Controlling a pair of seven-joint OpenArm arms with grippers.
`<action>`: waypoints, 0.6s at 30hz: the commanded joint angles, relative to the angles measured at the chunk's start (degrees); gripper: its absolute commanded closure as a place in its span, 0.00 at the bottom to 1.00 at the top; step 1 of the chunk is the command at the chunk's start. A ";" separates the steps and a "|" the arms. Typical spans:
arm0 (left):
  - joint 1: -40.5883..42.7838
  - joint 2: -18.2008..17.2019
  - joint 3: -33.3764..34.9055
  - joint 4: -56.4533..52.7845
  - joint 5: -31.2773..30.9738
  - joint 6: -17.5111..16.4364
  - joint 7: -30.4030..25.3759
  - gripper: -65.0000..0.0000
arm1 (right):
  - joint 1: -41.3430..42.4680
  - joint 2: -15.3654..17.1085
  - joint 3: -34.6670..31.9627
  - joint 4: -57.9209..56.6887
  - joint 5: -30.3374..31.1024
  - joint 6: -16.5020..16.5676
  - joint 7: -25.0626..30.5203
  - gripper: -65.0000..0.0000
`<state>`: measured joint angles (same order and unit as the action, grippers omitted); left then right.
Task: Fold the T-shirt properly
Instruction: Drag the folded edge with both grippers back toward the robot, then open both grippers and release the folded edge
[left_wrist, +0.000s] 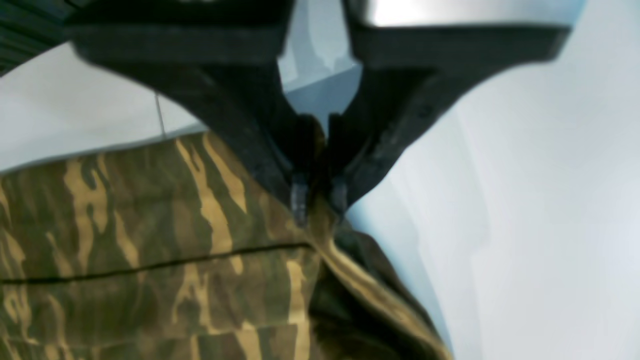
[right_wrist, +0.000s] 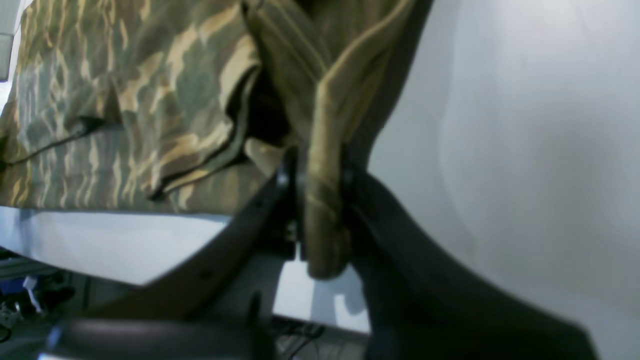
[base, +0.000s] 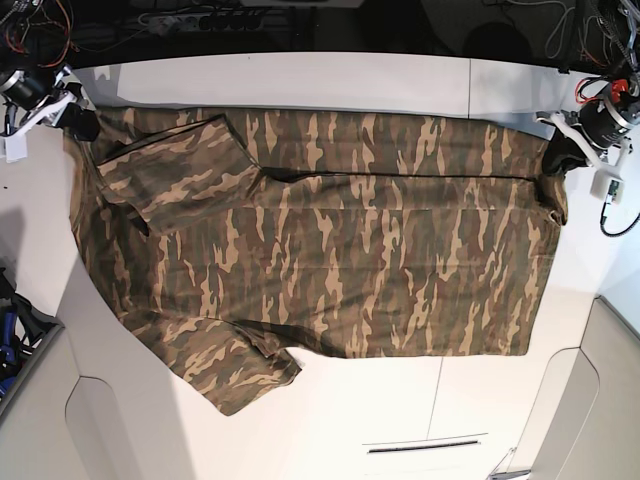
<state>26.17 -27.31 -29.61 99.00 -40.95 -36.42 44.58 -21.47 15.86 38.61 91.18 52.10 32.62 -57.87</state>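
The camouflage T-shirt lies spread on the white table, collar end to the left and hem to the right. Its far sleeve is folded onto the body, and the near sleeve sticks out flat. My left gripper is at the shirt's far right corner. In the left wrist view the left gripper is shut on a pinch of T-shirt cloth. My right gripper is at the far left corner. In the right wrist view the right gripper is shut on a bunched tan edge of the T-shirt.
The white table has panel seams and a narrow slot near its front edge. Cables and electronics lie along the dark back edge, with more wires at the far right.
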 joint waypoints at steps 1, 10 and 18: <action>0.44 -0.94 -0.55 0.92 -0.59 -0.26 -0.98 1.00 | -0.52 0.96 0.44 0.98 1.05 0.42 0.72 1.00; 5.86 2.84 -3.02 3.54 -1.03 -0.28 -0.61 1.00 | -2.29 0.98 0.44 0.98 2.16 0.63 -1.38 1.00; 8.02 7.19 -11.02 7.50 -2.69 -3.58 0.09 1.00 | -3.32 1.01 0.44 0.98 2.34 0.63 -2.21 1.00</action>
<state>33.82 -19.38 -40.10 105.47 -42.78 -38.96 45.50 -24.75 15.88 38.61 91.18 53.34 32.69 -60.55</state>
